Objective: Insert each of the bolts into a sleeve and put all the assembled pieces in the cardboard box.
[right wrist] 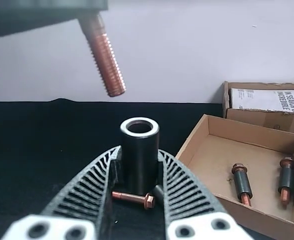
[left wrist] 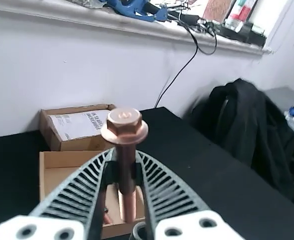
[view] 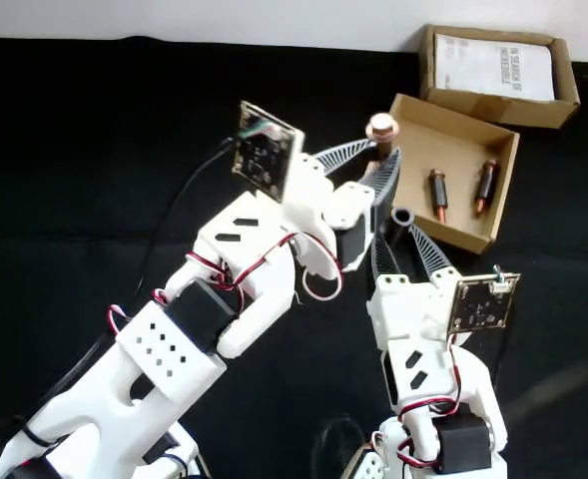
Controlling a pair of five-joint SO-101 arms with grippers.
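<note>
Black tabletop [view: 74, 120] under a white wall [right wrist: 211, 40], and the left gripper [left wrist: 124, 156] is clenched on a copper bolt [left wrist: 124, 127], head up, its threaded end hanging just above the black sleeve [right wrist: 139, 147], slightly off its mouth and not yet in. The right gripper [right wrist: 139, 162] is clamped around that sleeve, holding it upright with the opening up. A loose bolt [right wrist: 133, 197] lies on the table just beyond, and nearby the cardboard box [view: 458, 145] holds two assembled pieces [view: 439, 195].
</note>
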